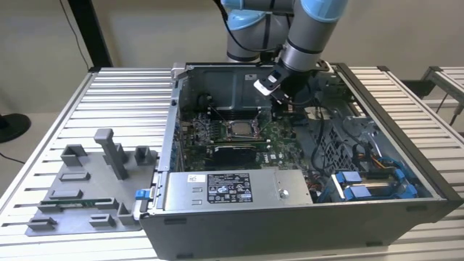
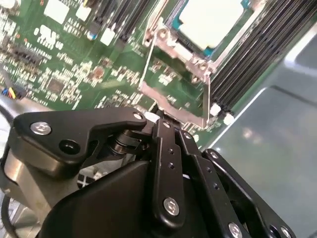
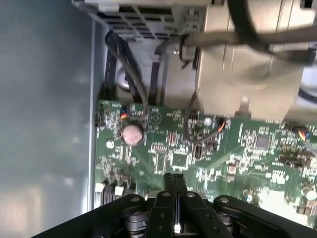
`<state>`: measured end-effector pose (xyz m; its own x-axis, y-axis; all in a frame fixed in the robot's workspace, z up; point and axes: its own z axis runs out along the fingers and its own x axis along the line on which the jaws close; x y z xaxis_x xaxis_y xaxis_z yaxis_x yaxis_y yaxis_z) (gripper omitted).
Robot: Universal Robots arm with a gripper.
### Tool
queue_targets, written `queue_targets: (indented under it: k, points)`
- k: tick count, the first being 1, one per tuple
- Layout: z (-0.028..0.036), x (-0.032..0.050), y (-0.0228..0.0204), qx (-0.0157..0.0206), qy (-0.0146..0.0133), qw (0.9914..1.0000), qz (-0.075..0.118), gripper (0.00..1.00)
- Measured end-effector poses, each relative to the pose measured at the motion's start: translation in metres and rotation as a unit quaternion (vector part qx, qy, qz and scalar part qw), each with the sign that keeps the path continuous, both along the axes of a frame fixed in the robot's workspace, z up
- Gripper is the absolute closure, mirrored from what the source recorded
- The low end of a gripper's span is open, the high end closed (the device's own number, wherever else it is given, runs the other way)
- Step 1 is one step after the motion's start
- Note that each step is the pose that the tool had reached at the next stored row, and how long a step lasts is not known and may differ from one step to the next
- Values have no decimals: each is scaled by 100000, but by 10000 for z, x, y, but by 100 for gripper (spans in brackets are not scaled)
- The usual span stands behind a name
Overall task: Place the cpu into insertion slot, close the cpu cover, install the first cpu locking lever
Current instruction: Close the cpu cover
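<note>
Centrally on the bench stands an open computer case w/ its green board exposed. The chip sits in the socket near the board's middle, silvery top up. The cover plate shows as a thin metal frame standing open, swung up off the chip on the side toward the gripper. The gripper, on the arm above the case's back edge, hangs over the board just beside the socket, on the ext. view's right. Its fingers are pressed together w/ nothing between them. In the second wrist view the tips are near a corner of the socket's frame; contact cannot be told. A grey fixture tray lies at the bench corner on the ext. view's left, beside the case.
</note>
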<state>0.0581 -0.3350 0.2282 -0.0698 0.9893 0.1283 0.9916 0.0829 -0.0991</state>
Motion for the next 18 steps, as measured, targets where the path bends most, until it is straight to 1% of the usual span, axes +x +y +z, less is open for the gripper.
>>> queue_targets:
  k: [2, 8, 13, 14, 18]
  points:
    - [0, -76, 0, 39, 0, 100000, 0, 100]
    - [0, -344, 0, 160, -2, 100000, 1, 100]
    - [0, -568, -1, 344, -2, 99999, -2, 100]
    - [1, -593, -1, 388, -7, 99999, -14, 100]
    - [11, -608, 0, 404, 1, 99999, -53, 100]
